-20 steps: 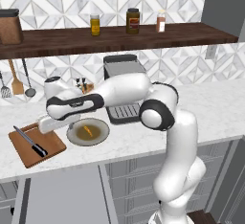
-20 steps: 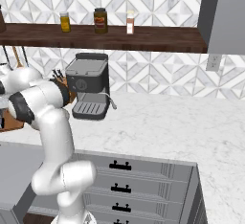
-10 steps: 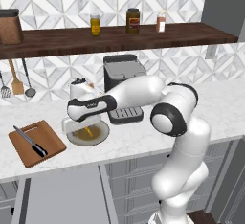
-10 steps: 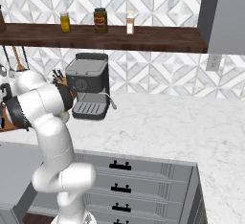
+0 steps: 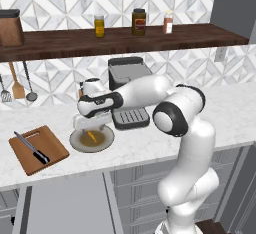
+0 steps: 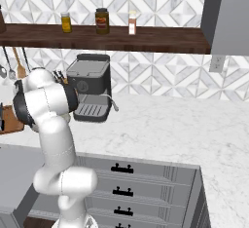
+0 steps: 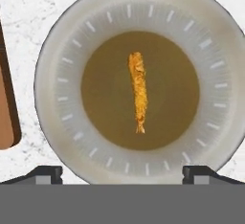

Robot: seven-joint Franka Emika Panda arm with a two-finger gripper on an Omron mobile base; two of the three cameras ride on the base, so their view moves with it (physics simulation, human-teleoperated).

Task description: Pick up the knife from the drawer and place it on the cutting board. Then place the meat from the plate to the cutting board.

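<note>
The knife (image 5: 31, 147), black-handled with a grey blade, lies slantwise on the reddish-brown cutting board (image 5: 47, 153) at the counter's left. Right of the board sits the olive-grey plate (image 5: 75, 142) with the small orange meat (image 5: 91, 137) at its middle. My gripper (image 5: 91, 128) hangs straight above the plate, open and holding nothing. In the hand view the meat (image 7: 139, 91) lies lengthwise in the centre of the plate (image 7: 62, 50), the fingertips (image 7: 48, 173) stand wide apart on either side, and the board's edge (image 7: 5, 103) shows at the left. The drawer (image 5: 65, 203) stands pulled out below the counter.
A dark espresso machine (image 5: 127, 95) stands just behind the plate, close to my forearm. Utensils (image 5: 17, 80) hang on the wall at left. Jars (image 5: 138, 21) line the wooden shelf above. Closed drawers with black handles (image 6: 121, 168) sit under the counter to the right.
My gripper has swung right from beside the cutting board to above the plate. The knife stays lying on the board.
</note>
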